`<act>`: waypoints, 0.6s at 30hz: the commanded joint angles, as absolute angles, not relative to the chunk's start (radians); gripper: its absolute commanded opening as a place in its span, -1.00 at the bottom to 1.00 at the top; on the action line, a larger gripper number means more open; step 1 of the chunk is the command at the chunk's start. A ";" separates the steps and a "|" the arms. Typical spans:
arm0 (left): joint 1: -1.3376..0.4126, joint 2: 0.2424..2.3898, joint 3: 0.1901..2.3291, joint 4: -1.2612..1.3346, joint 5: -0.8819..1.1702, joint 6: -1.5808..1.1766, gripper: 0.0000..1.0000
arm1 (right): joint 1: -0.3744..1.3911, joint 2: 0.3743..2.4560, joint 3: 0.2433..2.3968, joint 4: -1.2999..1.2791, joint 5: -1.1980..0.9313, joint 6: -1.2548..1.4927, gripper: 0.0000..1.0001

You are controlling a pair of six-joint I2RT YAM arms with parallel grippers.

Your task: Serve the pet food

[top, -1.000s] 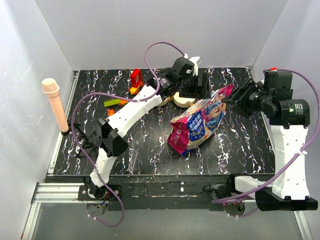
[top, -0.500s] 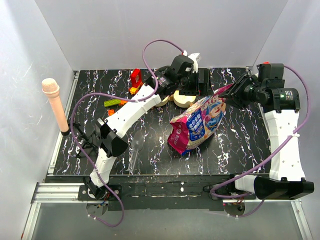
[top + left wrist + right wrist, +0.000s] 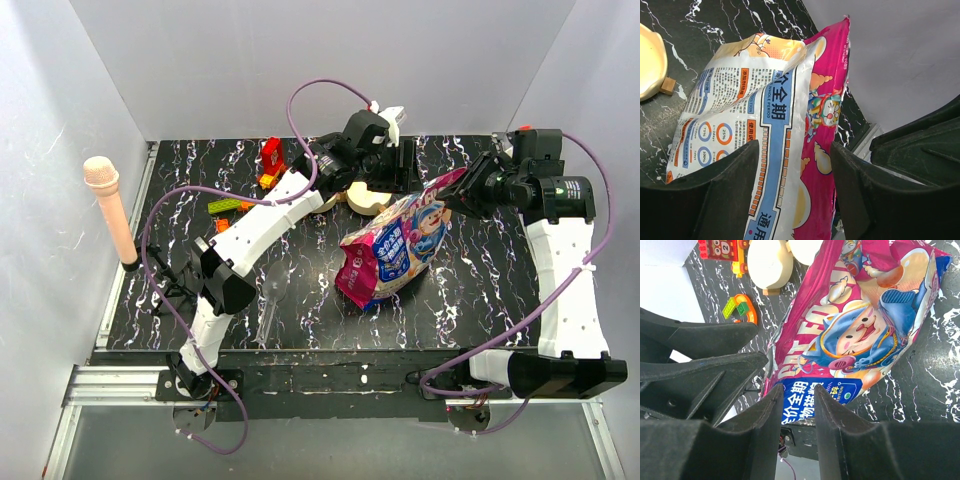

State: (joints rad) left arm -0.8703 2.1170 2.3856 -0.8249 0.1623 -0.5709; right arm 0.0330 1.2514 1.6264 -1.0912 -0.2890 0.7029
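the bag [image 3: 395, 250] of pet food lies tilted in the middle of the bench [image 3: 480, 290], its top corner raised toward the far right. the pellets themselves are out of sight inside it. my right end effector [image 3: 462, 190] is part open at that raised corner, not yet gripping it; in its wrist view the bag's blue label shows behind the gap between the fingers. my left end effector [image 3: 794, 146] is spread wide, and the bag's white printed back fills the gap between its fingers. i cannot tell whether either finger touches the foil. the cream bowl [image 3: 365, 200] sits just left of the bag's top, on the far side.

i judge the step to be taking a hold near the mouth so the bag can be opened and tipped. i'd get a firm right pinch, bring the left fingers over one layer of the top edge, and close only once foil is plainly between them. the glossy film looks slippery, so i'd bite deep rather than at the rim, with the mouth aimed at the bowl.
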 commanded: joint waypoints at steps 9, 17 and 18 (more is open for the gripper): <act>-0.894 2.074 2.425 -0.873 0.135 -0.494 -0.06 | 0.075 1.298 1.644 -1.031 -0.322 0.719 -0.24; -0.896 2.094 2.462 -0.910 0.123 -0.462 -0.35 | 0.080 1.292 1.628 -1.008 -0.308 0.739 -0.23; -0.897 2.097 2.465 -0.913 0.121 -0.460 -0.39 | 0.080 1.293 1.621 -0.999 -0.308 0.742 -0.21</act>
State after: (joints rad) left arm -0.8925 2.1170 2.4233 -0.8528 0.1383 -0.4969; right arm 0.0788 1.3098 1.6264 -1.0607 -0.2985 0.7303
